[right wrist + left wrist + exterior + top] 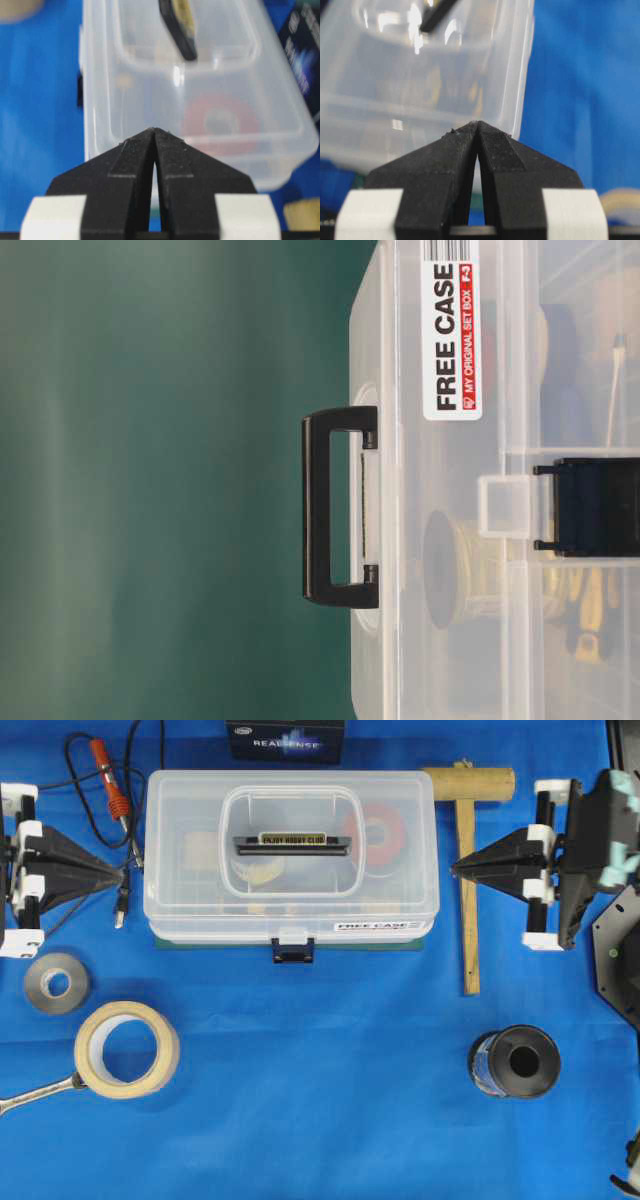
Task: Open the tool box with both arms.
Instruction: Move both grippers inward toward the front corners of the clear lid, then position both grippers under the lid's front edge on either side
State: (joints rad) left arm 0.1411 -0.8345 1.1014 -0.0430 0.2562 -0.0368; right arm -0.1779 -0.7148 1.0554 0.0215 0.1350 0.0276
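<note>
The tool box [290, 855] is a translucent case lying closed at the table's back middle, black handle [292, 844] upright on its lid and dark blue latch [293, 951] at its front edge. From table level the tool box [450, 570] shows its "FREE CASE" label [452, 335]. My left gripper [122, 872] is shut and empty, its tips just off the box's left wall. The right gripper [454, 869] is shut too, a short gap from the right wall. Each wrist view shows closed tips, left gripper [478, 123] and right gripper [153, 129], facing the tool box [430, 75] [200, 85].
A black REALSENSE box [286, 738] sits behind the case. A wooden mallet [467, 840] lies right of it, under the right gripper. A soldering iron with cables [110, 785], grey tape [56, 982], masking tape [127, 1048], a wrench [35, 1093] and a black spool [515, 1062] lie around.
</note>
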